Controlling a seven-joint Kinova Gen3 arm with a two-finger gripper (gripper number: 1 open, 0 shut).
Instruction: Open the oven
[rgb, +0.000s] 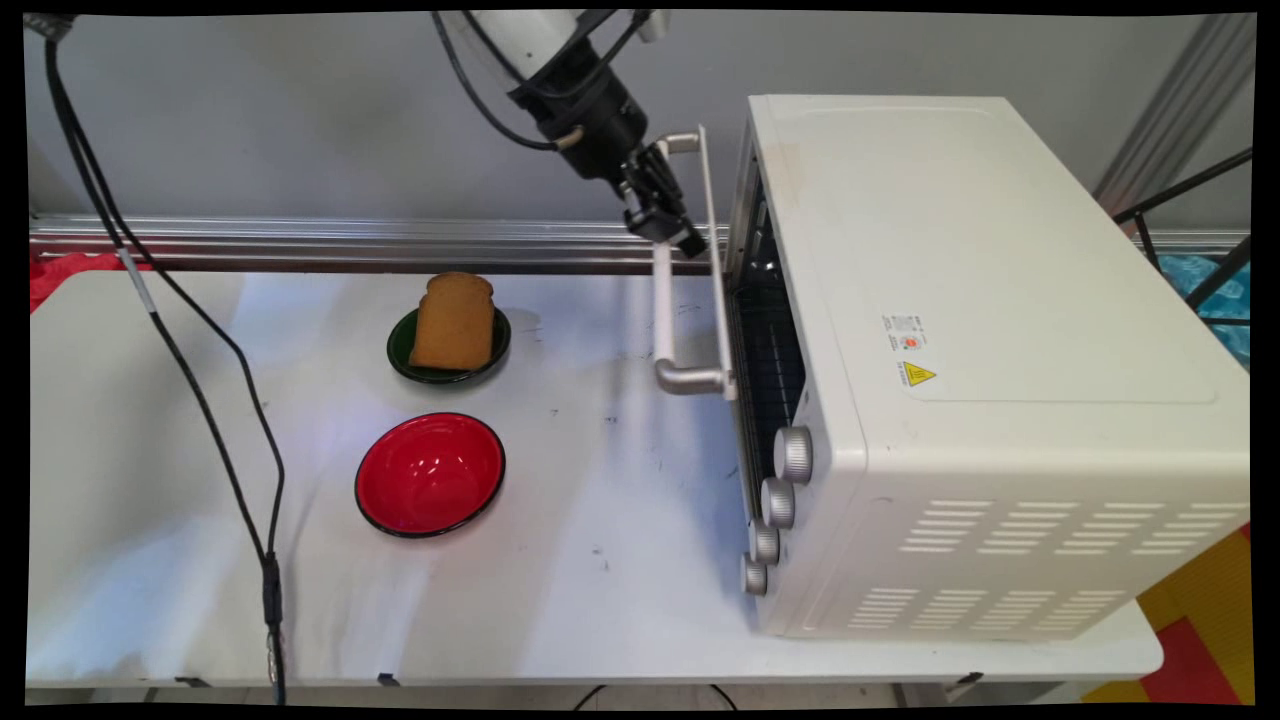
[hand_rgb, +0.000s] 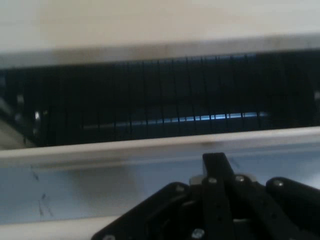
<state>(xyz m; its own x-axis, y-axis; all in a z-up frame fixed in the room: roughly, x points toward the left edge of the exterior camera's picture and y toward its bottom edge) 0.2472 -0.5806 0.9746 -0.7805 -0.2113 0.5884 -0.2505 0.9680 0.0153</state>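
Note:
My gripper (rgb: 688, 240) sits at the upper part of the white handle bar (rgb: 663, 320) of the toaster oven's door (rgb: 718, 260). The white toaster oven (rgb: 950, 300) stands on the right, and its door is ajar, tilted a little away from the body. The black fingers are shut together and reach past the bar toward the door, holding nothing. In the hand view my gripper (hand_rgb: 216, 160) points at the door's top edge (hand_rgb: 150, 145), with the dark wire rack (hand_rgb: 175, 100) showing through the gap behind it.
A slice of toast (rgb: 455, 320) leans on a dark green plate (rgb: 398, 355) left of the oven. A red bowl (rgb: 430, 473) lies nearer the front. Several silver knobs (rgb: 793, 455) line the oven's front. A black cable (rgb: 200, 400) hangs at the left.

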